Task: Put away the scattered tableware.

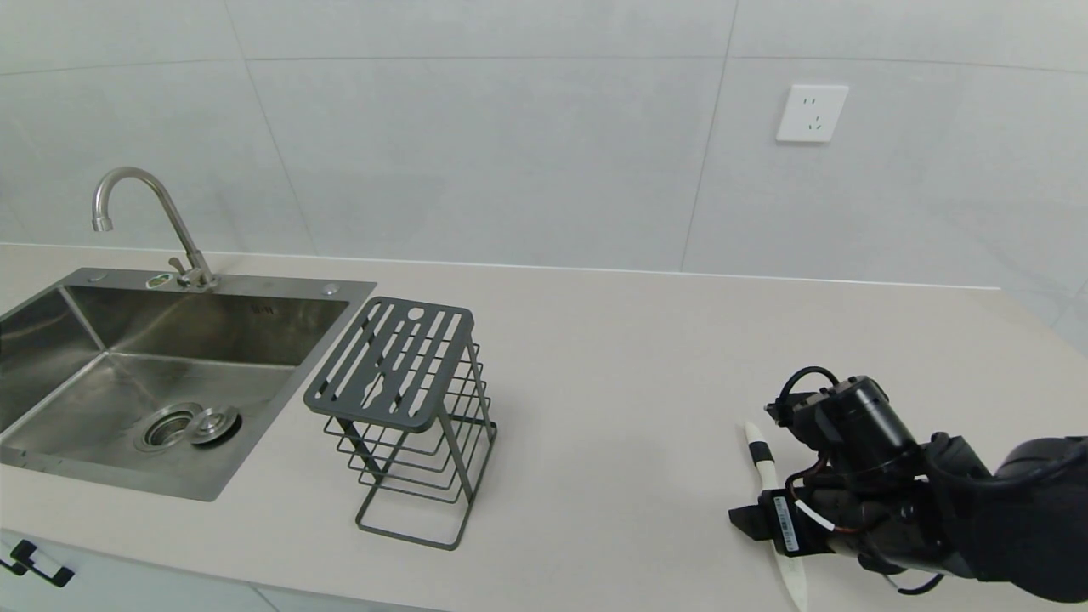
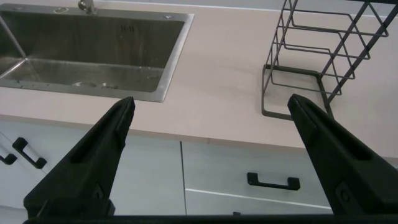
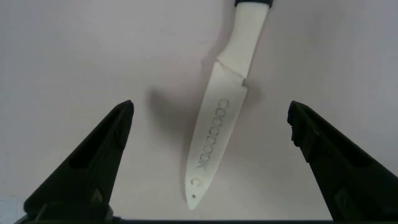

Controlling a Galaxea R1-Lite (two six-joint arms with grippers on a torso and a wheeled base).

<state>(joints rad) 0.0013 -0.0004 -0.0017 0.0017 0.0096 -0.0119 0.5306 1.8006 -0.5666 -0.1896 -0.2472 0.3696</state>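
A white ceramic knife (image 1: 761, 455) with a black band on its handle lies flat on the beige counter at the right front. My right gripper (image 1: 786, 531) hangs just above it, open, fingers on either side. In the right wrist view the knife (image 3: 217, 124) lies between the two open fingers of the right gripper (image 3: 210, 109), untouched, its tip toward the camera. A dark grey wire knife rack (image 1: 399, 408) with a slotted top stands in the middle of the counter. My left gripper (image 2: 211, 99) is open and holds nothing, out in front of the counter's front edge, facing the rack (image 2: 323, 56).
A steel sink (image 1: 212, 323) with a curved faucet (image 1: 140, 212) takes up the left of the counter. A wall socket (image 1: 812, 112) sits at the back right. Cabinet fronts with a black handle (image 2: 273, 182) lie below the counter edge. Bare counter stretches between rack and knife.
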